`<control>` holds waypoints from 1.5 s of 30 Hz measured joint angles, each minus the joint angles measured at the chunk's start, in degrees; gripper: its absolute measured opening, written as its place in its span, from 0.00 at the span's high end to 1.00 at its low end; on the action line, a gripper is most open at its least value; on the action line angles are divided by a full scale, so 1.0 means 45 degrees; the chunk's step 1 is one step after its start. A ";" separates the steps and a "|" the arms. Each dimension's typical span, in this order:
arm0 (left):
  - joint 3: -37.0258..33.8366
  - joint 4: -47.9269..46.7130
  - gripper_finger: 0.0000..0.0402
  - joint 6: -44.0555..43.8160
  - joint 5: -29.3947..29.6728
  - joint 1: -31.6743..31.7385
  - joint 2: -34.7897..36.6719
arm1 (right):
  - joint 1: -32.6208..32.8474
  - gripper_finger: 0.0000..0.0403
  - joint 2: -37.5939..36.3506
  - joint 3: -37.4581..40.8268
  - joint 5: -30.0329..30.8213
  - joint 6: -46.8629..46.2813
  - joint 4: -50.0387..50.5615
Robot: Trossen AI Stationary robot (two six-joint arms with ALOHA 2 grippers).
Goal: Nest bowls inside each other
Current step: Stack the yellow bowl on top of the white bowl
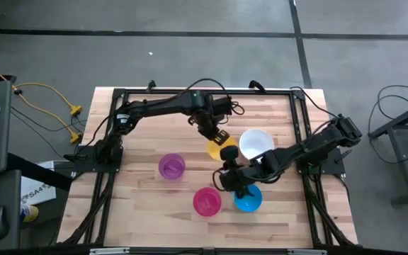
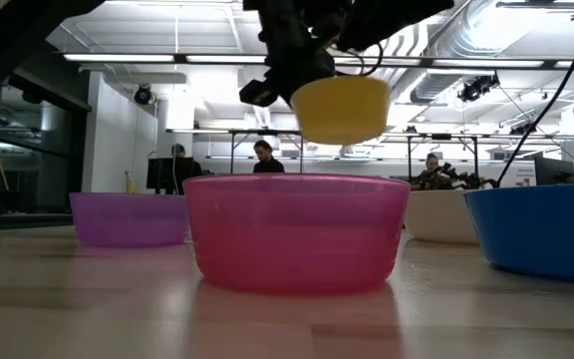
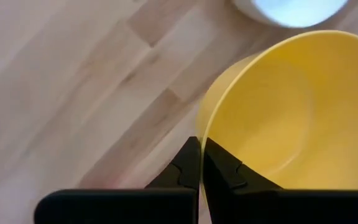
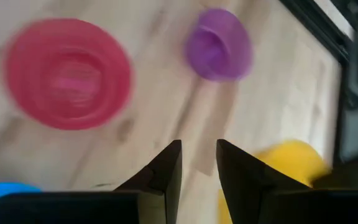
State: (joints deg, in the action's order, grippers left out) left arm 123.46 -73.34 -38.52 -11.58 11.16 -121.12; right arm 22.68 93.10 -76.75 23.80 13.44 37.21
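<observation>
Left gripper [image 3: 201, 163] clamped on yellow bowl [image 3: 291, 112] rim, lifted clear for carrying toward white bowl [image 1: 256, 142]; right gripper [image 4: 199, 163] parted, empty, above blue bowl [image 1: 248, 199]

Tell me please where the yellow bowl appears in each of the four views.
High view: yellow bowl mid-table, left of the white bowl, held by the left gripper.
Low view: top centre, in the air, above the pink bowl.
Left wrist view: fills the right half.
Right wrist view: lower right.
Shared landmark: the pink bowl.
</observation>
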 joint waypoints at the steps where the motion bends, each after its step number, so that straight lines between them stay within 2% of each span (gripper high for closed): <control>1: 0.0000 0.0091 1.00 -0.0180 -0.0092 -0.0035 0.0000 | -0.0073 0.77 0.0000 -0.0002 0.0202 -0.0288 0.0100; 6: 0.0000 -0.0017 1.00 -0.0881 0.0010 -0.0103 -0.0005 | -0.0007 0.77 0.0005 0.0000 0.0541 -0.1580 0.0147; 11: 0.0000 -0.0014 1.00 -0.1172 0.0173 -0.0165 -0.0005 | 0.0290 0.77 0.0025 0.0000 0.1669 -0.2677 0.0527; 21: 0.0000 -0.0009 1.00 -0.1837 0.0091 -0.0375 -0.0005 | 0.0965 0.77 0.1274 0.0010 0.3388 -0.2556 0.1190; 26: 0.0000 -0.0017 1.00 -0.1835 0.0465 -0.0490 -0.0005 | 0.1126 0.77 0.1714 0.0010 0.5219 -0.2219 0.1437; 37: 0.0000 -0.0019 1.00 -0.2249 0.1101 -0.0565 -0.0005 | 0.1137 0.77 0.1671 -0.1275 0.6055 -0.2314 0.2076; 42: 0.0000 -0.0075 1.00 -0.2318 0.1162 -0.0759 -0.0005 | 0.0982 0.77 0.1671 -0.1404 0.5036 -0.2980 0.2541; 45: 0.0000 -0.0144 1.00 -0.2316 0.1340 -0.0855 -0.0005 | 0.0922 0.77 0.1671 -0.1404 0.4941 -0.3492 0.2782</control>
State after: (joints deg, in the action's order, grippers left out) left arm 123.46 -73.99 -48.94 -5.55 7.31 -121.14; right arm 26.83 100.62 -83.07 46.03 -2.28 49.73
